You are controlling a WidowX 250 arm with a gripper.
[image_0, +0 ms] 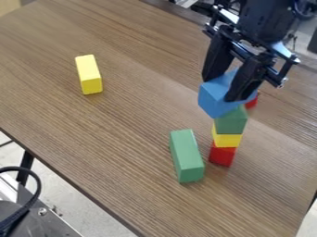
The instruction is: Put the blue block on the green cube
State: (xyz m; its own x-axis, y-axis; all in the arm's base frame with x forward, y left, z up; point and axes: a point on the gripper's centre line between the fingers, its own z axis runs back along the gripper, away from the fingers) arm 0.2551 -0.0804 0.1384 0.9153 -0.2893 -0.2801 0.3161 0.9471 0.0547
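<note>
The jaws pinch the blue block between them, and the gripper hangs down from the top right of the view, at a slant. The blue block, plain-faced and sharp-cornered, sits tilted right over the green cube, which tops a yellow block and a red one.

A wood-grain tabletop stretches diagonally across the room, its grain running from upper left to lower right under soft, even light. Below its near edge, a black table leg stands over a pale, mottled floor, which also shows at the lower right corner. At lower left, a black cable curls above grey metal equipment fitted with a bolt. A tan surface occupies the upper left corner.
</note>
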